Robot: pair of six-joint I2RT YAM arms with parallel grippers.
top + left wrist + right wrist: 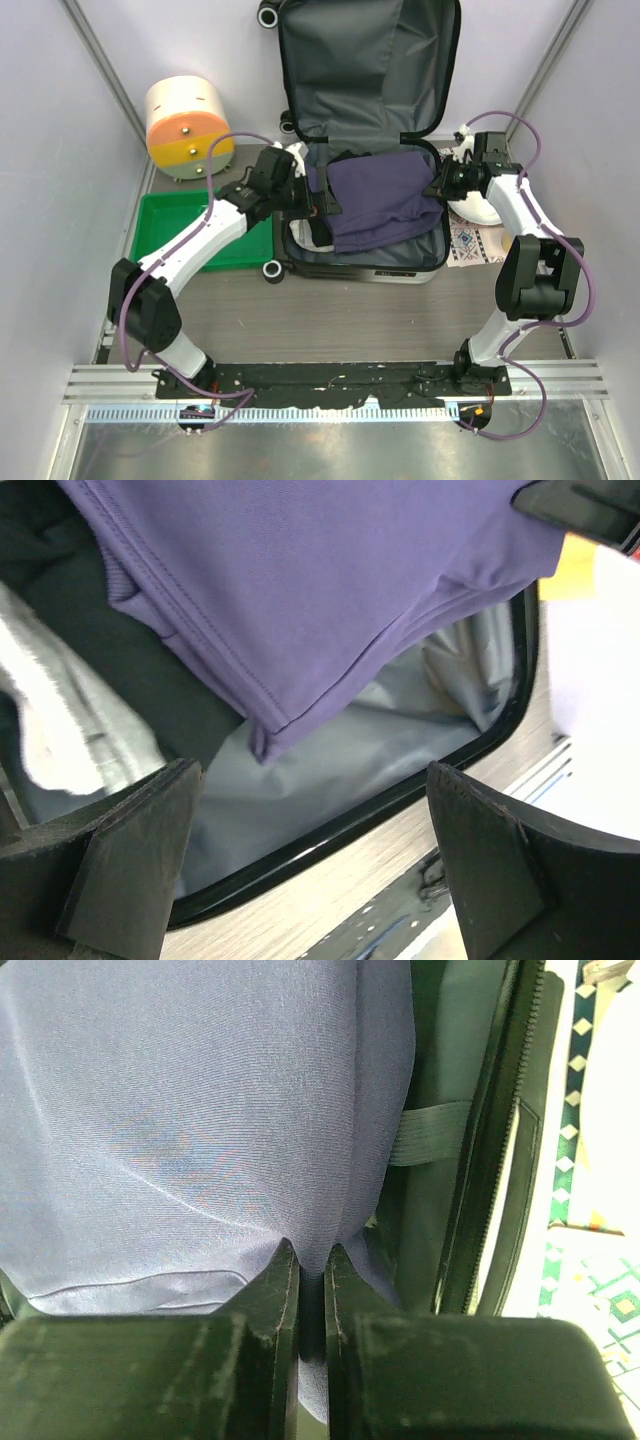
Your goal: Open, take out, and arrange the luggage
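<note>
With the luggage [370,70] lying open by the far edge of the table [340,320] and the left gripper [310,815] wide and empty, the right gripper [312,1260] pinched only a thin fold of the purple garment [180,1110], which could slip out when lifted.

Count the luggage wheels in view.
3 wheels on the left side of the luggage: at the lid's far corner, near the hinge, at the near corner. A fourth may hide behind the left gripper.
</note>
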